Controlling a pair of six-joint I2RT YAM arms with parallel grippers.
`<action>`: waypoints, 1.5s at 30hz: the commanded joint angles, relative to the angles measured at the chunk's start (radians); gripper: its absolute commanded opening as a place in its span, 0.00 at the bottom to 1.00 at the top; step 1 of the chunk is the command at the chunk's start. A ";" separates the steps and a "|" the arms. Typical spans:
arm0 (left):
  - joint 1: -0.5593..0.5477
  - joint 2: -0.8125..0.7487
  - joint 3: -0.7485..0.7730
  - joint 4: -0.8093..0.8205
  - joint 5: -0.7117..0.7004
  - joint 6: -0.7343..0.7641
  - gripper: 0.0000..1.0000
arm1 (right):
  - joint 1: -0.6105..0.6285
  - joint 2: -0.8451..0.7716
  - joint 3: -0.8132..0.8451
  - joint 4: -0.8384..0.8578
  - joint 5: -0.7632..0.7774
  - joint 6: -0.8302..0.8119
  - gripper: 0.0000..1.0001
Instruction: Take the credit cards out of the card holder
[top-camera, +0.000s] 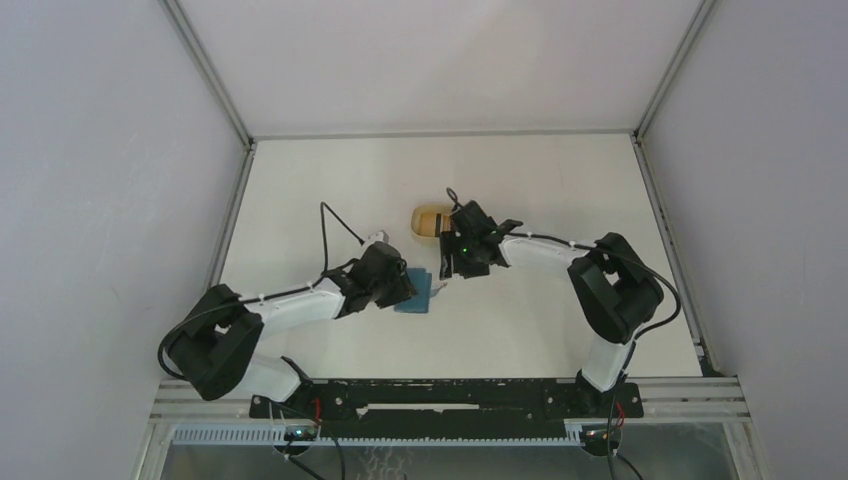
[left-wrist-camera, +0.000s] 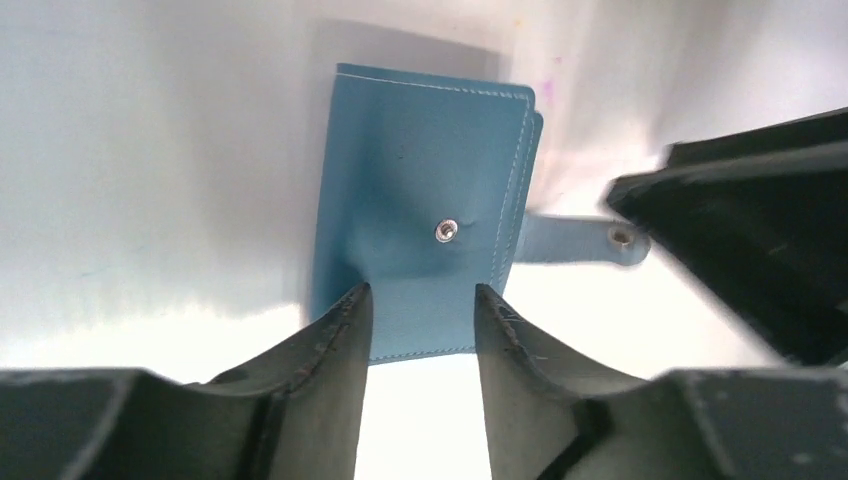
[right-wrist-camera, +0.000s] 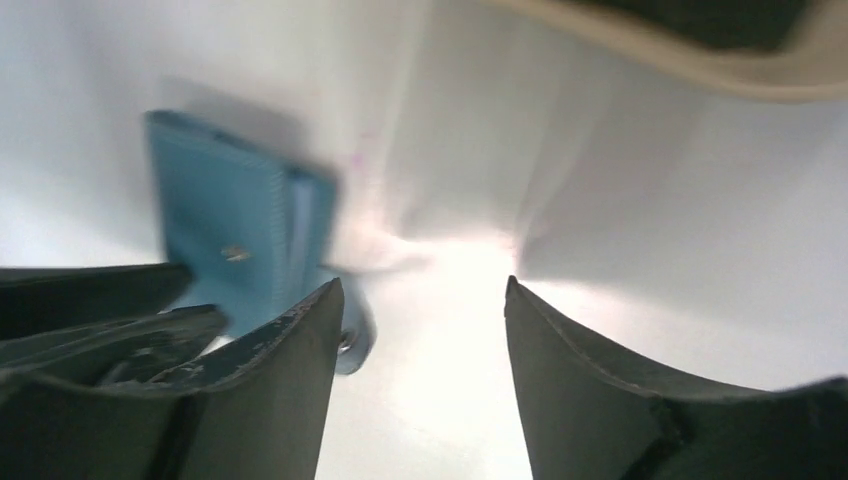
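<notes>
From above, the card holder (top-camera: 418, 292) lies flat on the white table (top-camera: 530, 180), a little left of the middle and between the two arms. The left gripper (top-camera: 406, 287) reaches over its left side. The right gripper (top-camera: 447, 272) hangs just beside its upper right corner. A beige oval tray (top-camera: 430, 217) sits on the table just behind the right gripper, near the card holder but not touching it. Black cables loop off both wrists.

In the left wrist view, the card holder is folded shut with its teal outer face up, so its inside is hidden. A metal snap stud (left-wrist-camera: 445, 231) sits on that face. The snap tab (left-wrist-camera: 575, 238) is undone and sticks out flat to the right, toward the dark bulk of the right gripper, which crowds that side of the view. The left fingers (left-wrist-camera: 335, 330) stand apart over the holder's near edge, with teal leather and bare table showing in the gap. The claw is open and clamps nothing.

In the right wrist view, the right fingers (right-wrist-camera: 300, 360) are spread wide with white table and the end of the snap tab between them, so this claw is open and empty too. The blurred card holder lies to their left, partly behind the left gripper's dark body. The tray rim (right-wrist-camera: 700, 70) crosses the upper right corner.
</notes>
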 joint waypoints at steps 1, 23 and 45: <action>0.009 -0.074 0.060 -0.234 -0.082 0.080 0.52 | -0.082 -0.110 0.022 -0.115 0.063 -0.060 0.73; 0.421 -0.580 0.058 -0.303 0.032 0.275 0.95 | -0.281 -0.567 -0.275 0.190 -0.131 -0.086 1.00; 0.550 -0.614 0.127 -0.327 0.063 0.381 1.00 | -0.307 -0.593 -0.279 0.208 -0.142 -0.112 0.99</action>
